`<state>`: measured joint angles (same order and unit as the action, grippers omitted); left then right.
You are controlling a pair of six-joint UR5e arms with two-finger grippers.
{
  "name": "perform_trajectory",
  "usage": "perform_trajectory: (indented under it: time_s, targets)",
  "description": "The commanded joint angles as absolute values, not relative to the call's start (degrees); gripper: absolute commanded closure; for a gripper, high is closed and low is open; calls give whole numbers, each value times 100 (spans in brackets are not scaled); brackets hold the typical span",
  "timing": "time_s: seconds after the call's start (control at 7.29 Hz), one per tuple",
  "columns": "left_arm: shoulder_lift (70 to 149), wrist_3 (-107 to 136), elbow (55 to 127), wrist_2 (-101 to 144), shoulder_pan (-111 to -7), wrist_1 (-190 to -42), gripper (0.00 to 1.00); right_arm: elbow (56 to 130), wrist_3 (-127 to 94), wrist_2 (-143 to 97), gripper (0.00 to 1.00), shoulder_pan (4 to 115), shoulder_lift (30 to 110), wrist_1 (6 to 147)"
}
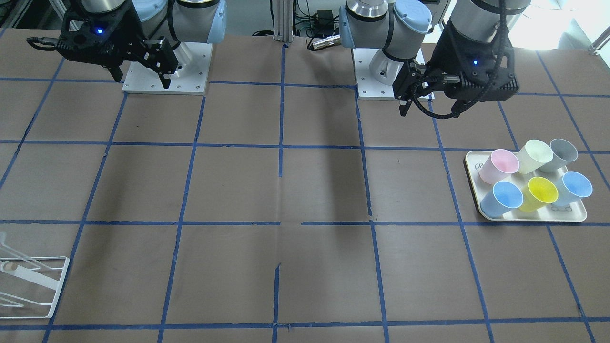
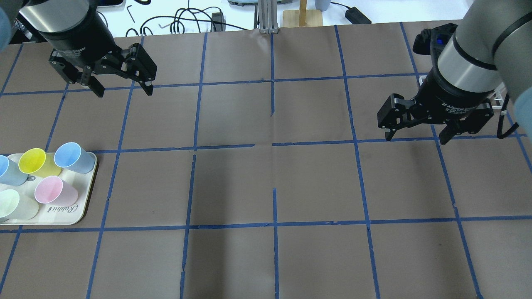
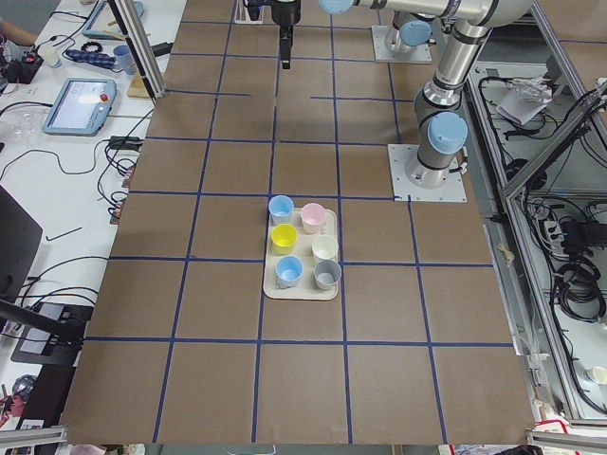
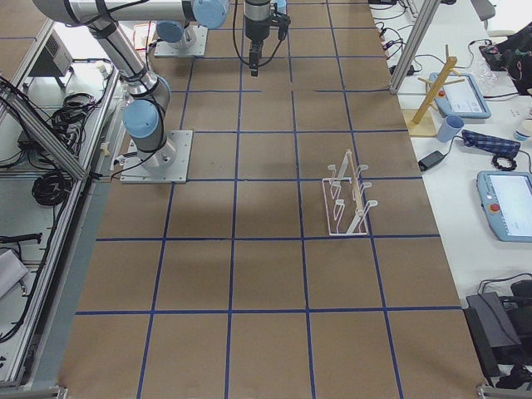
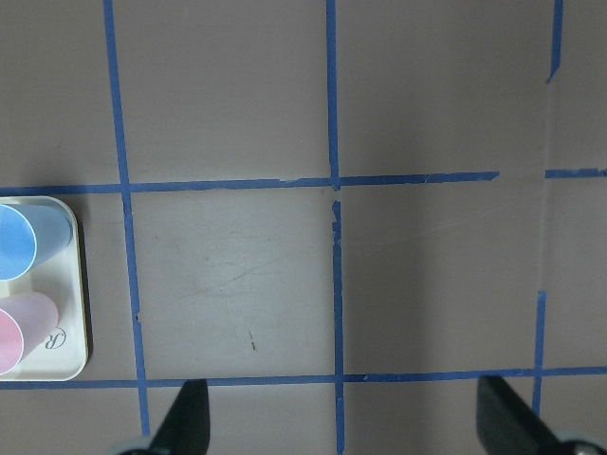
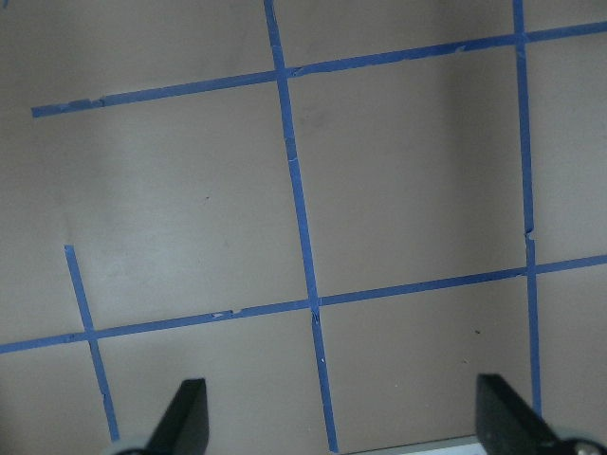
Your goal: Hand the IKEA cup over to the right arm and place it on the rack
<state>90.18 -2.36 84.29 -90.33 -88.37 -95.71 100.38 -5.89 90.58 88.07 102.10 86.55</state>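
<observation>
Two released: left claw (image 2: pixel 124 92), right claw (image 2: pixel 415 139) | left should move sideways over pale pink tapered plastic tumbler (image 2: pixel 55 192), then drop, avoiding light blue cup (image 2: pixel 72 158).

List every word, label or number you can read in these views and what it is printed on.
"Rabbit": script on the cream rectangular plastic tray.
"2F Adaptive": white print on the right arm's black two-finger end effector; rest hidden.
"Gripper": same print on the left arm's black two-finger end effector, blurred.
Tablet screens in the side views: too small to read.

Robot lab: tape-gridded table (image 2: pixel 232 182), teach pendants (image 4: pixel 507 205)
</observation>
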Motion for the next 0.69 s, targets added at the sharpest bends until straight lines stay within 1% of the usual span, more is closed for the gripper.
perform_trajectory:
  time_s: [0.0, 0.55]
  targets:
    - [9018, -229, 8429, -9027, -8842, -9580, 0, 10037, -554, 9053, 0, 8789, 10222, 8640]
    - [8921, -263, 8525, -9097, -8798, -9667, 0, 10028, -607, 9053, 0, 8789, 10230, 8640]
